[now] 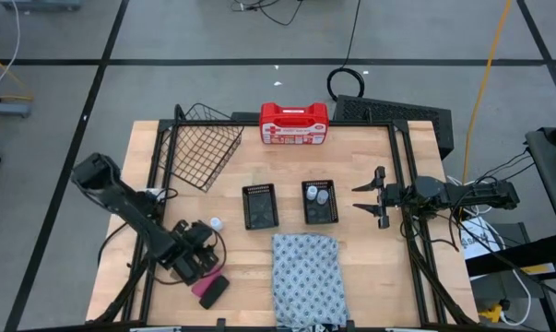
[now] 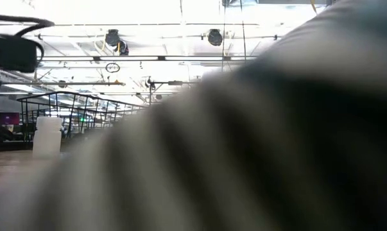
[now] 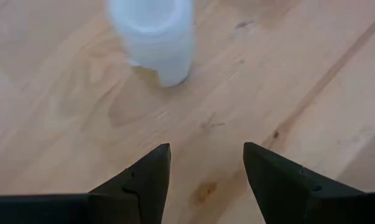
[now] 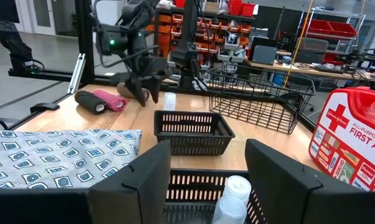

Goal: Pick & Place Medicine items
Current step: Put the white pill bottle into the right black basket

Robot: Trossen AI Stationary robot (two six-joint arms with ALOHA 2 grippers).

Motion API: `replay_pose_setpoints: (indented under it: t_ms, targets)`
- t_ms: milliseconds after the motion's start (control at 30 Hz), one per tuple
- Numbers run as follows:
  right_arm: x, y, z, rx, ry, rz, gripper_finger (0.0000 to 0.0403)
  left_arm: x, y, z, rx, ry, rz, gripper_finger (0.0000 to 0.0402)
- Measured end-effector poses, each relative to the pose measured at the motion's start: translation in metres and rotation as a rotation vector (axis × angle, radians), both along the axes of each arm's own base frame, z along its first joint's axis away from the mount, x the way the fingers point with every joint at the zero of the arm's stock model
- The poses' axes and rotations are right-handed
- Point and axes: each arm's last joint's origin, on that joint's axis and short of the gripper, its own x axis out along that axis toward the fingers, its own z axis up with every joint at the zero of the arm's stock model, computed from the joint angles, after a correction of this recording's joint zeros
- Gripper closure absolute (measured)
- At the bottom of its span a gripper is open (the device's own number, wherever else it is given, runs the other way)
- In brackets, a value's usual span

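The left gripper (image 1: 204,242) hangs low over the near-left part of the table (image 1: 370,258), its fingers (image 3: 143,180) spread apart with nothing between them, and the small white bottle (image 3: 155,38) stands upright on the bare wood ahead and to the left of the gap, close but not yet between the fingers. In the high view that bottle (image 1: 216,222) sits just beyond the claw, toward the two black mesh trays, so a short push forward and to the gripper's left would seem to bring the fingers to either side of it. Being round and upright, it offers no long axis to line up with. The pink block (image 1: 204,288) and black block (image 1: 214,291) lie beside each other behind the claw, nearer the table's front edge. The right gripper (image 1: 368,196) waits with its fingers parted beside the right tray (image 1: 321,214), which holds what look like two more bottles, though the view is too small to be sure. The left arm is plainly the nearer one.
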Motion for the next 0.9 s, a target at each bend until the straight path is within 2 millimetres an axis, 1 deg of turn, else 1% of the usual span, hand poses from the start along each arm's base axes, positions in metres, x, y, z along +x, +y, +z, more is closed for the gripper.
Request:
replay_pose_setpoints:
  t_ms: [133,300,367,500,633,900]
  targets:
    - [0.000,0.000,0.000,0.000,0.000,0.000,0.0206,0.007,-0.001,-0.016,0.051,0.013,0.005,0.0188]
    - [0.000,0.000,0.000,0.000,0.000,-0.001,0.0206,0.011,-0.002,-0.027,0.086,0.020,0.041,0.0188]
    - [0.000,0.000,0.000,0.000,0.000,0.000,0.0206,0.011,-0.002,-0.030,0.119,-0.004,0.050,0.0188]
    - [0.000,0.000,0.000,0.000,0.000,0.000,0.0206,0.012,0.001,-0.030,0.194,-0.066,0.051,0.0188]
    - [0.000,0.000,0.000,0.000,0.000,0.000,0.0206,0.012,0.005,-0.030,0.257,-0.091,0.052,0.0188]
    - [0.000,0.000,0.000,0.000,0.000,0.000,0.0206,0.019,0.015,-0.029,0.294,-0.103,0.091,0.0188]
